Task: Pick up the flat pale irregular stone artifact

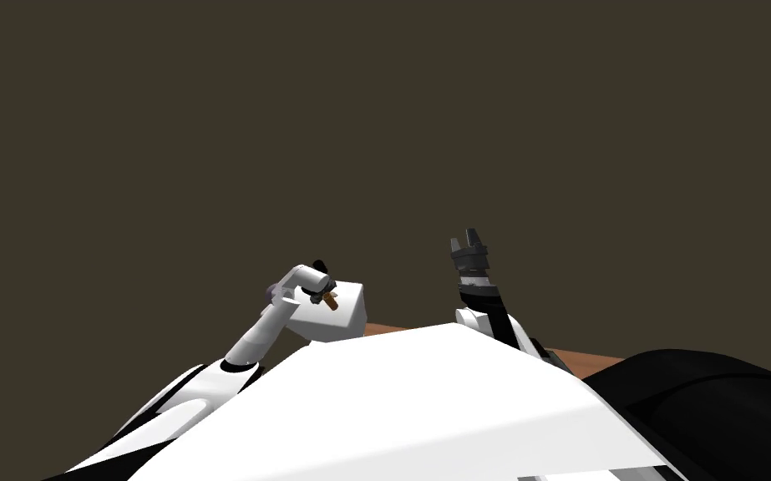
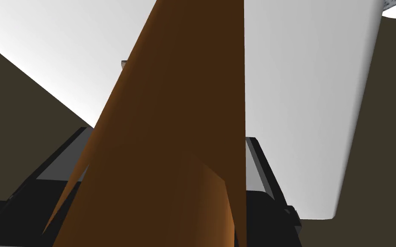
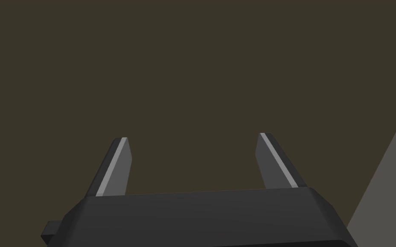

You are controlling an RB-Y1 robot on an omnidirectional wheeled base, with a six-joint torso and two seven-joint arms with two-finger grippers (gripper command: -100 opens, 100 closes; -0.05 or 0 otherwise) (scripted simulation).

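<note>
Brown flat wedge (image 2: 171, 128), gripped in the left claw (image 1: 325, 296) against a white block (image 1: 343, 321) at seven o'clock, is likely the target; right claw (image 3: 192, 156) at two o'clock stands open, spare.

A flat, dull olive-brown surface (image 1: 375, 125) spreads nearly everywhere, with a thin brown wooden strip (image 1: 590, 361) low down beside a curved black shape (image 1: 709, 392).

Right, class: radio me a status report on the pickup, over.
Left gripper: jaws shut on brown slab. Right gripper open, raised clear. White block close behind slab.
</note>
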